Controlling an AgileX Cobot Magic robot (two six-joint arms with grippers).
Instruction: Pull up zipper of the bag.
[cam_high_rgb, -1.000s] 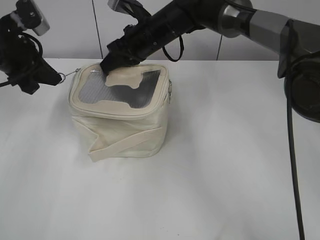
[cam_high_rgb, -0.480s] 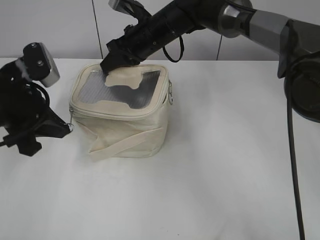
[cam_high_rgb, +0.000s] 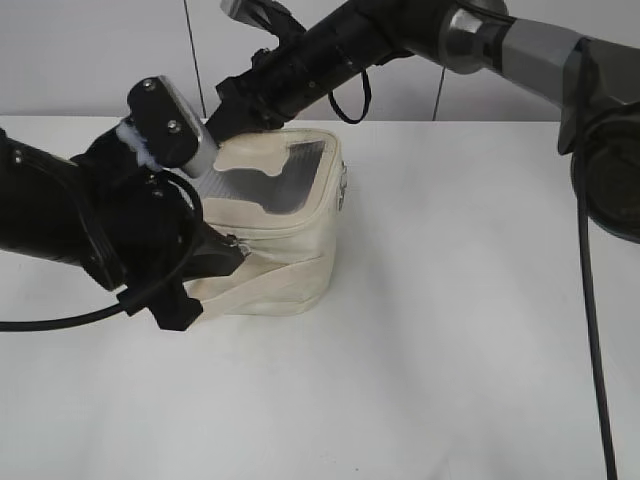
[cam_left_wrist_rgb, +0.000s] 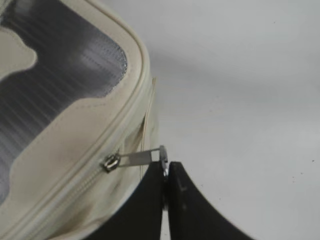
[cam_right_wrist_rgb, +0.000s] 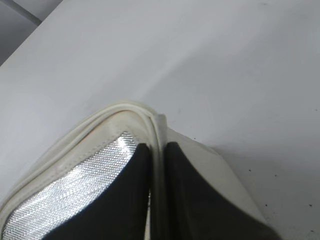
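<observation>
The cream-white bag (cam_high_rgb: 290, 270) with a grey H-shaped lid panel stands on the white table. My left gripper (cam_left_wrist_rgb: 166, 167) is shut on the ring of a silver zipper pull (cam_left_wrist_rgb: 142, 156), whose slider (cam_left_wrist_rgb: 109, 162) sits on the zip track near the lid's front corner. In the exterior view the left gripper (cam_high_rgb: 235, 247) is at the bag's front left. My right gripper (cam_right_wrist_rgb: 157, 150) is shut on the raised rim of the lid at a corner; in the exterior view it (cam_high_rgb: 222, 120) pinches the back left corner. A second pull (cam_high_rgb: 343, 187) hangs at the bag's right side.
The white table (cam_high_rgb: 450, 330) spreads in front of and right of the bag. A pale wall (cam_high_rgb: 120, 50) stands behind. A black cable (cam_high_rgb: 585, 300) hangs along the right arm's base at the right.
My left arm has swept from the bag's back left corner round to its front, drawing the zipper pull along the lid rim. The right gripper has stayed on the back corner.
</observation>
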